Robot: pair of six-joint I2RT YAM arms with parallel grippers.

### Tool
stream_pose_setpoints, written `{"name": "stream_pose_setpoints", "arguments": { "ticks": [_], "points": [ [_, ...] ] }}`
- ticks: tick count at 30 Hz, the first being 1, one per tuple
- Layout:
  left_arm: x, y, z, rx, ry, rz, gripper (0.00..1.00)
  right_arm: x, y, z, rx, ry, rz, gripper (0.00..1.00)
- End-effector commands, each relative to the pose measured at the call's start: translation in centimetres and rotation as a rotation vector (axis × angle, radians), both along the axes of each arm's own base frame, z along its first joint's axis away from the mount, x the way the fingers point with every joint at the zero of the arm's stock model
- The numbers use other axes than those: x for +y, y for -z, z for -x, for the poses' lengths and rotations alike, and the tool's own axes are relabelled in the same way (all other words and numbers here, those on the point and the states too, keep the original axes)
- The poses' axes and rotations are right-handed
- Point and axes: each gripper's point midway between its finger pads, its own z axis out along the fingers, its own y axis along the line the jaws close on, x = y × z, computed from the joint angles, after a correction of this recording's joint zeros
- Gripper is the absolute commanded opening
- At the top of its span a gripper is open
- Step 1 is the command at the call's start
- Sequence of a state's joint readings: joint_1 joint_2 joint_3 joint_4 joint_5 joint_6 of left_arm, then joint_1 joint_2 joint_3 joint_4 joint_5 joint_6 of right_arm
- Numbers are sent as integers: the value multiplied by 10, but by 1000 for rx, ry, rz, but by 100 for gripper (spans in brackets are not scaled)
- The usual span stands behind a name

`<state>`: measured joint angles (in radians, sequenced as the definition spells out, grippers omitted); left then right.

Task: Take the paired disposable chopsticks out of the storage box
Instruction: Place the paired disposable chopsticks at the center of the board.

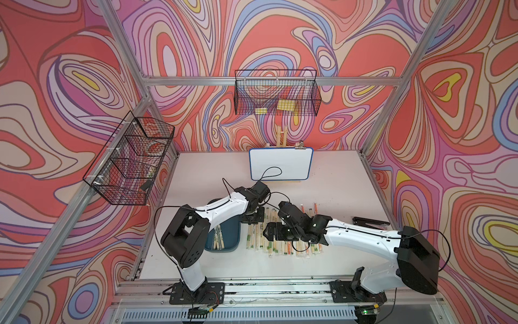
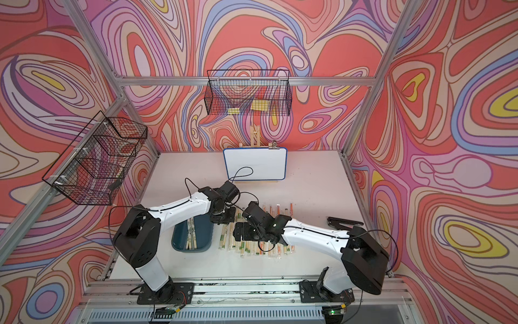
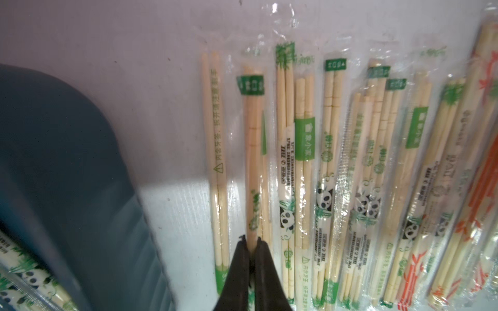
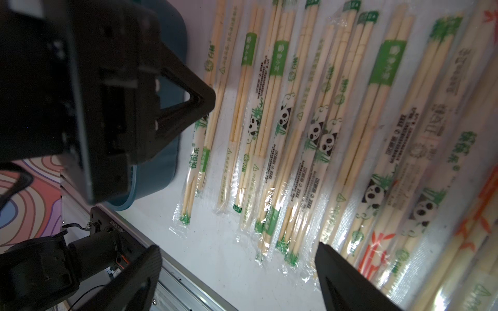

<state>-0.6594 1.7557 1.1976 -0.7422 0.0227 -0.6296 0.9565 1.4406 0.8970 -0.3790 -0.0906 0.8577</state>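
In a top view we see the storage box (image 1: 228, 248) holding a few paired disposable chopsticks (image 1: 218, 238), in the left wrist view the left end effector (image 3: 251, 243), just beside that box, pinches one sleeved pair (image 3: 253, 161) over the row (image 3: 350, 161) on the counter (image 3: 175, 215), probably to lay it down, and in the right wrist view the right end effector (image 4: 238, 249) gapes wide and empty above the row.

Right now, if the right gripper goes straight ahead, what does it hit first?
Likely the paired disposable chopsticks laid out on the table, right ahead of the open right gripper; depth unclear.

The storage box (image 1: 232, 235) sits on the table (image 1: 336, 190), left of the row of paired disposable chopsticks (image 1: 283, 248); more lie inside.
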Motion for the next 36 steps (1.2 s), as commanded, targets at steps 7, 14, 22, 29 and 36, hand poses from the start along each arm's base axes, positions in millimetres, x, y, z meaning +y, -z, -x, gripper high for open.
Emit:
{"name": "stream_pose_setpoints", "arguments": {
  "ticks": [7, 14, 22, 29, 36],
  "points": [
    [-5, 16, -5, 3, -17, -10, 0, -12, -1, 1, -15, 16, 24, 95],
    [0, 25, -4, 10, -22, -37, 0, -14, -2, 1, -19, 18, 27, 95],
    [5, 30, 1, 19, -22, -52, 2, -13, -1, 1, -19, 18, 30, 95],
    [7, 31, 2, 18, -23, -54, 10, -12, -3, 0, -19, 17, 27, 95],
    [3, 13, -1, -13, -19, -24, 42, -12, -4, 0, -19, 16, 27, 95]
  ]
}}
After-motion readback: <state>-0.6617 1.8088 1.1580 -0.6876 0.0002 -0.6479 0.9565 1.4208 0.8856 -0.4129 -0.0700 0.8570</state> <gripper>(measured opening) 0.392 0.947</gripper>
